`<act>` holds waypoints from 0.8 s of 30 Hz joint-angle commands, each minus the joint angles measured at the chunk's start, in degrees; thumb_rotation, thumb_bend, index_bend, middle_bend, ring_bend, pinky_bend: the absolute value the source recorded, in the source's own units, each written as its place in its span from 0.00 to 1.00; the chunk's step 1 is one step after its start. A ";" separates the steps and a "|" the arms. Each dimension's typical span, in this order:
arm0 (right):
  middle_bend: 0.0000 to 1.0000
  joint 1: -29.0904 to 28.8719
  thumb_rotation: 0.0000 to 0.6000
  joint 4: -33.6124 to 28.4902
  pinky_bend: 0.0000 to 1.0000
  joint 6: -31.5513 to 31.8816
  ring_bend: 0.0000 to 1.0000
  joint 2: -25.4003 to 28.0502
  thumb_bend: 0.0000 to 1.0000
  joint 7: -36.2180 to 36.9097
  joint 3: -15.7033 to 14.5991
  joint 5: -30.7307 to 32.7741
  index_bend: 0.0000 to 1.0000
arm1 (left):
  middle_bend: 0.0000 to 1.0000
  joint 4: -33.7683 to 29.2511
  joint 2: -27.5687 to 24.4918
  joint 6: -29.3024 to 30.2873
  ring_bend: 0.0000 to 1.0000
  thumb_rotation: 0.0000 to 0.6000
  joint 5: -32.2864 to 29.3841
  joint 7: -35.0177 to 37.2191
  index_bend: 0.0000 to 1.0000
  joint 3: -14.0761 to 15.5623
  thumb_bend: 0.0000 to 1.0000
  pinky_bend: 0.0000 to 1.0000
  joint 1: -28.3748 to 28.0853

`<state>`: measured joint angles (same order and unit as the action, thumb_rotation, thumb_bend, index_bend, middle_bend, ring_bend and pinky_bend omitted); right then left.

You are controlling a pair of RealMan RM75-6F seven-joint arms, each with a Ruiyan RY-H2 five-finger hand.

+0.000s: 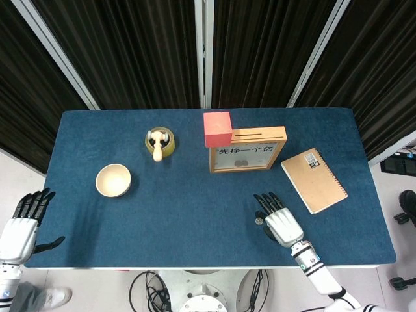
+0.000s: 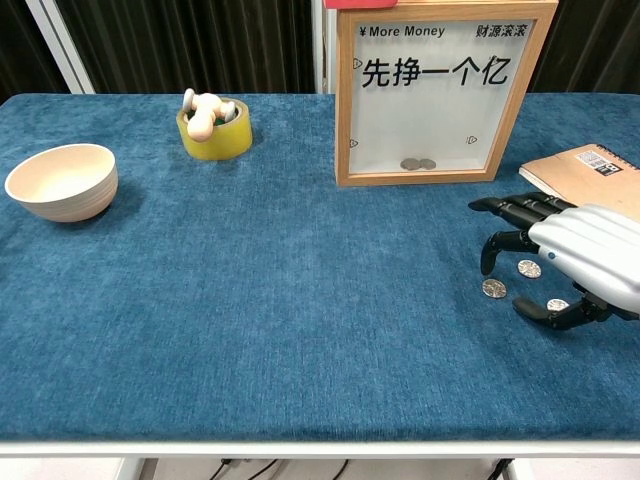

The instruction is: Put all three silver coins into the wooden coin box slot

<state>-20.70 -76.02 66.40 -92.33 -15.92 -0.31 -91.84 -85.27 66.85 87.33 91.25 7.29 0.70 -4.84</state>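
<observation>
Coins lie flat near the wooden coin box; right hand above them, fingers spread, empty. Advice: pinch one coin's edge.

- Tabletop covered in dark blue cloth, rectangular, with a pale front edge in the chest view.
- Behind it, black pleated curtains split by light metal posts.
- Pale floor to either side.
- Tangle of black cables on the floor below the near edge.
- Even, bright lighting; soft shadows only.
</observation>
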 commanded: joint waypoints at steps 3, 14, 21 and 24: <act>0.00 -0.18 1.00 0.12 0.00 -0.11 0.00 -0.16 0.33 -0.08 -0.26 0.19 0.39 | 0.00 0.09 -0.02 0.02 0.00 1.00 -0.02 0.19 0.02 -0.04 0.00 0.00 0.02; 0.00 -0.22 1.00 0.08 0.00 -0.19 0.00 -0.49 0.33 -1.02 -0.54 1.41 0.39 | 0.00 0.11 -0.04 0.01 0.00 1.00 -0.05 0.30 0.02 -0.06 0.00 0.00 0.10; 0.00 -0.37 1.00 0.00 0.00 -0.49 0.00 -0.44 0.33 -1.42 -0.70 2.01 0.41 | 0.00 0.24 -0.03 -0.20 0.00 1.00 -0.13 0.50 0.02 -0.08 0.00 0.00 0.05; 0.00 -0.48 1.00 0.18 0.00 -0.58 0.00 -0.55 0.33 -1.56 -0.74 2.16 0.42 | 0.00 0.40 0.01 -0.33 0.00 1.00 -0.20 0.71 0.02 -0.12 0.00 0.00 -0.01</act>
<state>-21.18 -75.83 65.82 -92.88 -17.48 -1.05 -89.68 -84.88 66.85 87.00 91.06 8.00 0.59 -4.85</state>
